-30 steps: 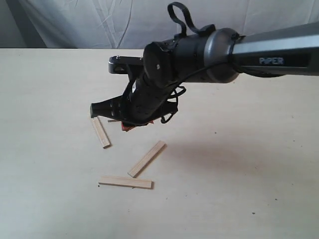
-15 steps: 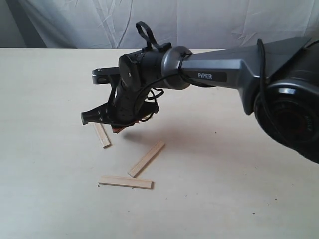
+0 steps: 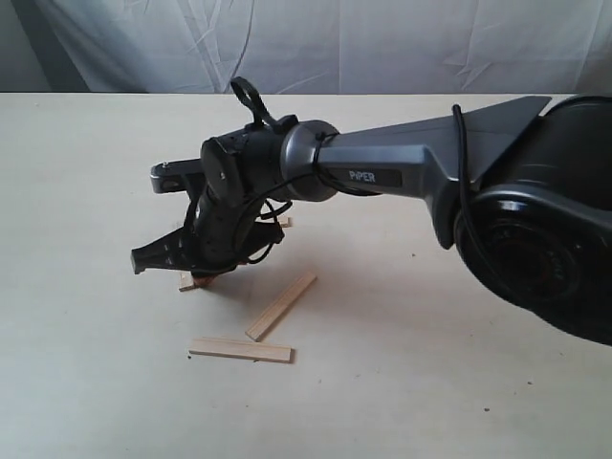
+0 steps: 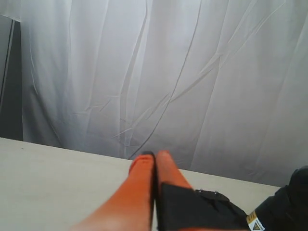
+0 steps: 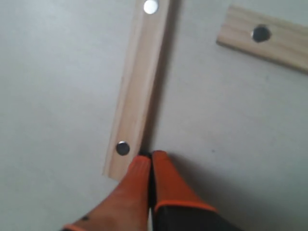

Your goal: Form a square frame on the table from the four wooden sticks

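Observation:
Three wooden sticks and the tip of a fourth lie on the table. One lies flat near the front, and a second lies slanted just above it. The third is mostly hidden under my right gripper, with only its end showing. A short tip of the fourth shows behind the arm. In the right wrist view my right gripper is shut and empty, its tips against the long edge of a stick with metal dots; another stick lies apart. My left gripper is shut, empty, raised.
A white curtain hangs behind the table's far edge. The right arm's thick grey body spans the right half of the exterior view above the table. The left arm is out of the exterior view.
My right gripper has moved left and down, from beside the left stick's upper end to over it, and now covers most of that stick. The two front sticks have not moved.

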`<action>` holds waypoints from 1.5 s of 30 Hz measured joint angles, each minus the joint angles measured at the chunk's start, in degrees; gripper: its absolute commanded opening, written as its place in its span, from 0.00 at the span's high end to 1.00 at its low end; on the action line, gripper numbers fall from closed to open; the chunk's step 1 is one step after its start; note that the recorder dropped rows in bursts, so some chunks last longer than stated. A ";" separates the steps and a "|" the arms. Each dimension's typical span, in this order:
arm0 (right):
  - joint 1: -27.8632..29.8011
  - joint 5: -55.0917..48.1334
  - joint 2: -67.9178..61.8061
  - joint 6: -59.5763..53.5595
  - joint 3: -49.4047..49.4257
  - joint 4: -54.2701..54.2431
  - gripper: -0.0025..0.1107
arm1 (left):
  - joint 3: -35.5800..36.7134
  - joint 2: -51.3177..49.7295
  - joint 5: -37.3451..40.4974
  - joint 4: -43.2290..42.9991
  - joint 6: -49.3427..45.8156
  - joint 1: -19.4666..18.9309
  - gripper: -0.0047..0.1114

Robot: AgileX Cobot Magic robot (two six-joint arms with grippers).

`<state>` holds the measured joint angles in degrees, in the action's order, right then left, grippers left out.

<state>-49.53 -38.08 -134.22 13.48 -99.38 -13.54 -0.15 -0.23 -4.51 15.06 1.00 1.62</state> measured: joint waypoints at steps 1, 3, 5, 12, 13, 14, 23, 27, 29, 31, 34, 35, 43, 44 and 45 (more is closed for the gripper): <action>-0.11 0.00 0.00 0.00 0.00 -0.82 0.99 | 0.00 0.00 0.16 0.00 0.00 0.00 0.96; -0.21 -0.09 -0.12 0.00 0.00 -2.35 0.99 | 0.00 0.00 1.03 0.12 0.00 0.00 0.96; -0.21 -0.21 -0.12 0.00 -0.09 -3.46 0.99 | 0.00 0.00 1.34 0.12 0.00 0.00 0.96; -0.21 -1.60 0.70 -0.11 -0.09 -5.39 0.99 | 0.00 0.00 1.34 1.29 0.00 0.00 0.96; -0.21 -1.73 1.26 -0.11 -0.09 -5.61 0.99 | 0.00 0.00 1.34 1.43 0.00 0.00 0.96; -0.06 -2.00 2.01 -0.11 -0.09 -5.86 0.99 | 0.00 0.00 1.34 1.74 0.11 0.00 0.96; 8.03 -12.34 8.78 -0.11 -0.09 -4.16 0.99 | -3.42 -7.51 7.67 2.40 0.10 0.00 0.96; 9.57 -16.33 11.30 -0.11 -0.09 0.41 0.99 | -10.18 -21.64 10.63 -0.13 0.10 0.00 0.96; 10.09 -17.66 12.49 -0.11 -0.09 2.40 0.99 | -14.96 -29.45 13.58 -2.12 0.10 0.00 0.96; 10.60 -18.99 13.70 -0.23 -0.09 3.71 0.99 | -20.86 -38.62 17.81 -4.57 0.02 0.00 0.96; 12.34 -21.09 15.09 -0.23 -0.09 4.89 0.99 | -28.91 -51.50 23.48 -5.83 -1.00 0.00 0.96; 12.92 -21.58 15.43 -0.23 0.04 5.00 0.99 | -30.72 -55.96 25.04 -5.83 -1.66 0.00 0.96; 17.57 -20.07 19.62 -1.32 9.84 8.27 0.99 | -42.31 -80.59 29.55 -1.37 -5.04 8.98 0.96; 17.82 -19.32 20.12 -1.46 11.39 8.54 0.99 | -43.27 -82.90 29.55 -1.27 -4.23 10.42 0.96; 18.12 -18.52 20.52 -1.46 13.31 8.54 0.99 | -44.40 -85.07 29.34 -1.36 -2.68 12.34 0.96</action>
<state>-31.40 -56.60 -113.70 12.01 -86.07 -5.00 -44.56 -85.30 24.83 13.70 -1.68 13.96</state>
